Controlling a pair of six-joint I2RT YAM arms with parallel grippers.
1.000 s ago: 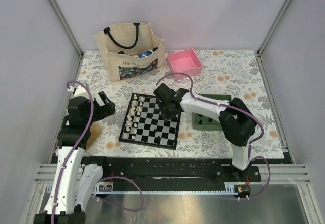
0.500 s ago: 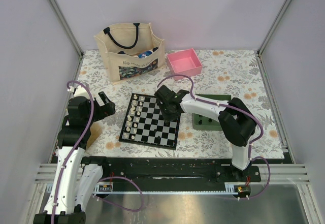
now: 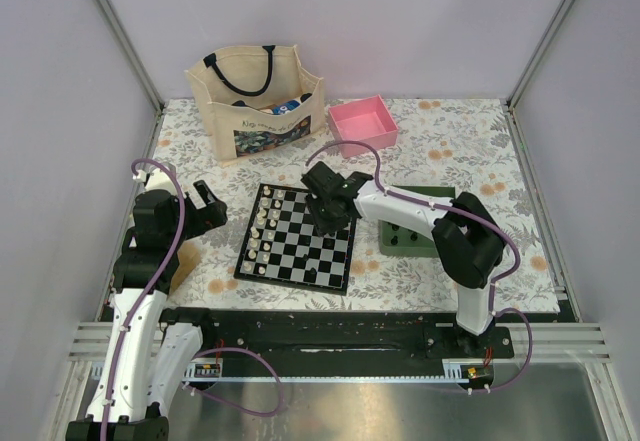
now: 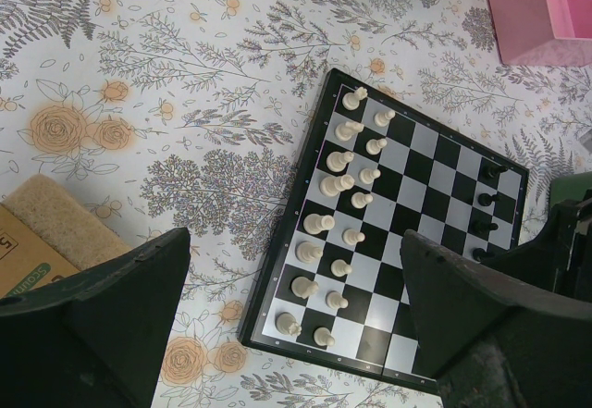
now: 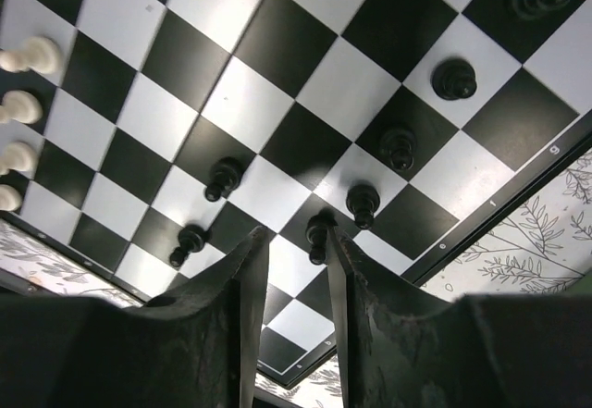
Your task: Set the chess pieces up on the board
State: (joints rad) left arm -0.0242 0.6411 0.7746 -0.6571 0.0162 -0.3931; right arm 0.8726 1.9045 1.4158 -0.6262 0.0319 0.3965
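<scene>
Right at the right jaws: parted just a little, with a gap wider than the black pawn point(image 5: 317, 234) standing upright between the tips, so not pinching it and nothing lifted. Hanging low over the board point(image 5: 250, 103), close to its rim on the side nearest the green tray point(image 3: 405, 246).

Around that pawn, more black chess pieces point(image 5: 398, 147), all upright on their own squares. Some strung along the rim-side rows, a couple more further in on the other side of the fingers. Across the board, cream-white chessmen point(image 4: 338, 186) lined up in two columns on the side facing the left arm point(image 3: 150, 251).

Over there, left jaws spread wide with nothing between them. Hovering off the board's left edge above the flowery desk point(image 3: 450, 141), well apart from any piece. Down in the corner of that wrist view, a tan block point(image 4: 55, 223) lying on the desk by one finger, can't tell what exactly.

Flat on the desk between the two arms, the board itself, with the tray just beside its right edge and partly under the right arm point(image 3: 400, 206). A few dark specks inside the tray, too small to call.

Further back, a pink box point(image 3: 364, 124) and a beige tote bag point(image 3: 255, 101) near the rear edge, both well apart from the board.
</scene>
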